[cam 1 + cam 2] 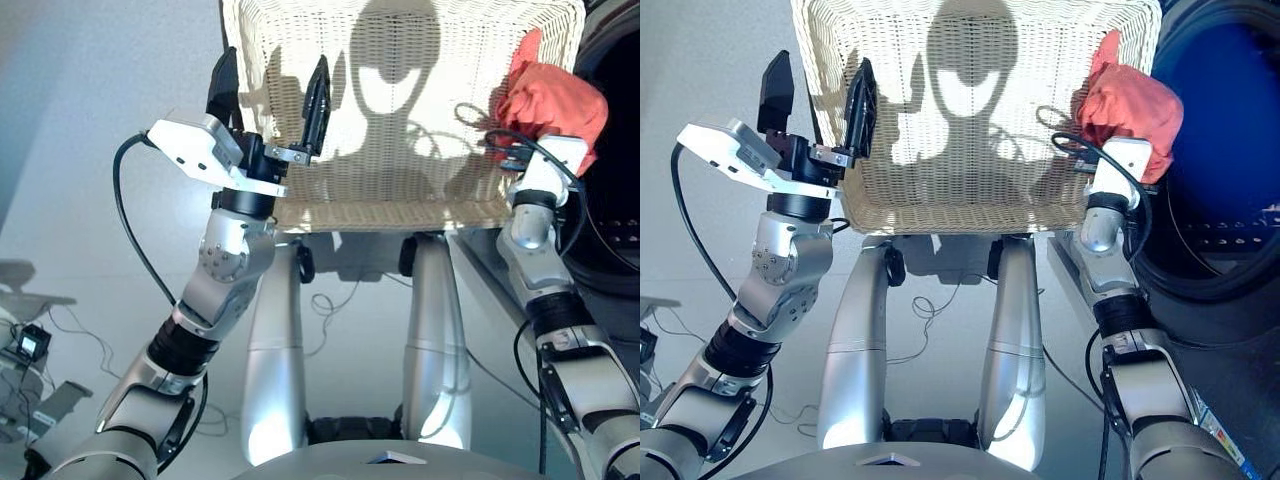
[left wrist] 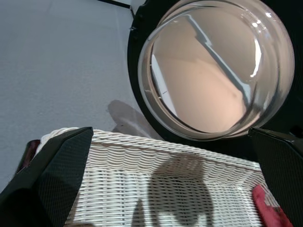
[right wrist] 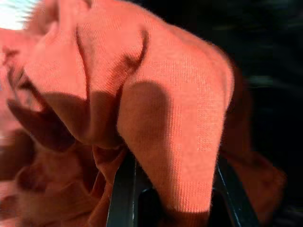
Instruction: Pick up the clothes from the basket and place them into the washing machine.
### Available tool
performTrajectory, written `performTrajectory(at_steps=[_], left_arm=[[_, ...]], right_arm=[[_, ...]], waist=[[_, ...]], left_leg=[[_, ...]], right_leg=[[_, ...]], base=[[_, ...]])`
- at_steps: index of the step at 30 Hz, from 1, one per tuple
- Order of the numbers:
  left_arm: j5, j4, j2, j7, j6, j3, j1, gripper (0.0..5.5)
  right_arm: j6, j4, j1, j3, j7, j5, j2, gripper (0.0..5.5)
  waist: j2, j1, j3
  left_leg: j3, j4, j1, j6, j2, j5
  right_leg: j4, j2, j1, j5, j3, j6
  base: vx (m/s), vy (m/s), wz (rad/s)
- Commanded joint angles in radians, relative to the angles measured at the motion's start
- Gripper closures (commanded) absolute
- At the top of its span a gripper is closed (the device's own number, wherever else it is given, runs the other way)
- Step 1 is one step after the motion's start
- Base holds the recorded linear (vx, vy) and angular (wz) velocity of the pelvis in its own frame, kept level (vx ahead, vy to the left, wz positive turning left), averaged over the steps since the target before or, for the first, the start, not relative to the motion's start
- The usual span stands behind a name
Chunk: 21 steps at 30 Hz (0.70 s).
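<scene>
The cream-white wicker basket (image 1: 400,120) lies straight ahead with its floor bare. A coral red garment (image 1: 555,100) is bunched at the basket's right edge, close to the washing machine's drum opening (image 1: 1230,150). My right gripper (image 1: 530,135) is shut on that garment, and the cloth (image 3: 156,109) fills the right wrist view and drapes over both fingers. Over the basket's near left corner my left gripper (image 1: 270,85) stands open and empty. The machine's round glass door (image 2: 213,71) shows in the left wrist view beyond the basket's far rim (image 2: 156,146).
The washing machine's dark front (image 1: 615,230) rises at the right, right beside my right arm. Pale floor (image 1: 90,120) spreads to the left of the basket. Cables and a small device (image 1: 30,345) lie on the floor at the far left.
</scene>
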Motion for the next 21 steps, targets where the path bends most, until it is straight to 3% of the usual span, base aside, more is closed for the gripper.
performTrajectory(at_steps=[1,6,12,21], left_arm=[[0.062,-0.154,0.028,0.013,-0.086,0.052,0.036,0.0],[0.032,-0.154,0.028,0.009,-0.09,0.024,0.023,0.0],[-0.001,-0.148,0.053,0.006,-0.087,0.004,0.002,0.0],[-0.013,-0.147,0.073,0.0,-0.087,0.002,-0.004,0.0]], right_arm=[[-0.042,0.01,0.015,-0.132,-0.22,-0.044,-0.061,5.5],[-0.04,0.252,-0.078,-0.24,-0.34,0.099,-0.16,5.5],[-0.059,0.539,-0.165,-0.235,-0.261,0.32,-0.357,5.5],[-0.072,0.675,-0.256,-0.175,-0.15,0.452,-0.527,5.5]], waist=[[0.017,-0.009,-0.016],[0.022,0.001,-0.016],[0.023,0.009,-0.016],[0.027,0.013,-0.016]], left_leg=[[0.015,0.05,0.026,0.012,-0.019,-0.067],[0.011,0.053,0.034,0.009,-0.02,-0.075],[0.012,0.054,0.03,0.004,-0.021,-0.067],[0.011,0.062,0.036,-0.004,-0.019,-0.078]], right_leg=[[-0.026,0.033,0.069,0.003,-0.048,0.004],[-0.019,0.031,0.074,-0.002,-0.046,0.006],[-0.022,0.025,0.074,0.011,-0.045,0.008],[-0.016,0.024,0.08,0.002,-0.043,0.01]], base=[[0.0,0.0,0.0],[0.0,0.0,0.0],[0.0,0.0,0.0],[0.0,0.0,0.0]])
